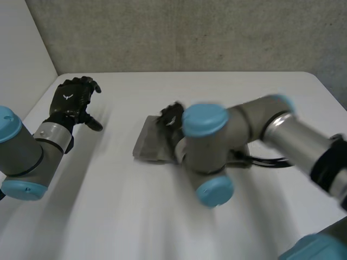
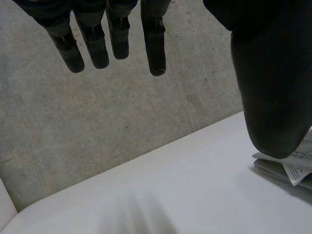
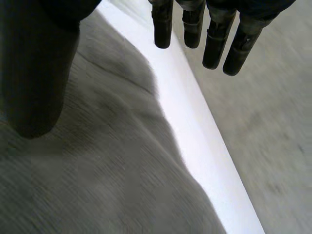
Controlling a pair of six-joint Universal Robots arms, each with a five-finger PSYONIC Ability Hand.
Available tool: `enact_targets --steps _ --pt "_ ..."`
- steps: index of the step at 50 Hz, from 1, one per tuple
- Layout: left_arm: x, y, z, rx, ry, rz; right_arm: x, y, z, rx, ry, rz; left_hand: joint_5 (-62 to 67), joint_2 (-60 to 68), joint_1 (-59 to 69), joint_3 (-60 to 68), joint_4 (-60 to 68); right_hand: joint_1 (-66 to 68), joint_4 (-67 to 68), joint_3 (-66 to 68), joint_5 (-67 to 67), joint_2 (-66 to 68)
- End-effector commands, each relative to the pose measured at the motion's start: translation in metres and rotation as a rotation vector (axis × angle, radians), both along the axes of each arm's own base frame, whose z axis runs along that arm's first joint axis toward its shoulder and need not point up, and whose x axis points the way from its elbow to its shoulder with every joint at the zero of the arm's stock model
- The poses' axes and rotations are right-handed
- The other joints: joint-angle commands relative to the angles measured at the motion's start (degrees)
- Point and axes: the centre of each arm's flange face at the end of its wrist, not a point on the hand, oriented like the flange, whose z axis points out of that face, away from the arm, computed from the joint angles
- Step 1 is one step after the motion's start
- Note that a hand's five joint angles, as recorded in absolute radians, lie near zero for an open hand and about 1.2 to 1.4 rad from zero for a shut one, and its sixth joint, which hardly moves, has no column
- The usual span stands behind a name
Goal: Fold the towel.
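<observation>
The grey towel (image 1: 150, 144) lies folded in a small stack near the middle of the white table (image 1: 108, 206). My right arm reaches across it, and my right hand (image 1: 169, 118) hovers over the towel's far part. In the right wrist view the right hand (image 3: 214, 39) is open, with straight fingers and the thumb spread wide, holding nothing; the towel (image 3: 97, 170) lies under its palm. My left hand (image 1: 70, 103) is raised at the far left of the table, well apart from the towel. Its fingers (image 2: 153, 44) are straight and open, and a corner of the towel (image 2: 292, 165) with a label shows beside its thumb.
A grey wall (image 1: 190, 32) rises behind the table's far edge. The table's far edge (image 3: 195, 131) lies well behind the towel, with bare table between them. Bare table surface lies between my left hand and the towel, and along the near side.
</observation>
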Motion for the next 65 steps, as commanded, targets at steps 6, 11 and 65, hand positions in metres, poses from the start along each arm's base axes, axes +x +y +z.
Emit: enact_targets --steps 6,11,65 --pt "-0.005 0.004 -0.006 0.012 -0.011 -0.014 -0.118 -0.051 0.046 0.288 -0.261 -0.216 -2.7 -3.6 -4.3 -3.9 -4.1 -3.6 -4.7 -4.1 -3.5 -4.0" --pt "-0.01 0.008 -0.008 0.018 -0.013 -0.028 -0.155 -0.043 0.013 0.407 -0.257 -0.243 -2.7 -3.6 -4.3 -3.9 -4.1 3.0 2.0 2.6 3.2 2.6" --pt "-0.031 0.034 0.002 -0.022 -0.002 -0.099 -0.078 0.017 0.054 0.209 -0.227 0.078 -2.7 -3.6 -4.3 -3.9 -4.1 66.4 65.3 65.9 66.5 66.0"
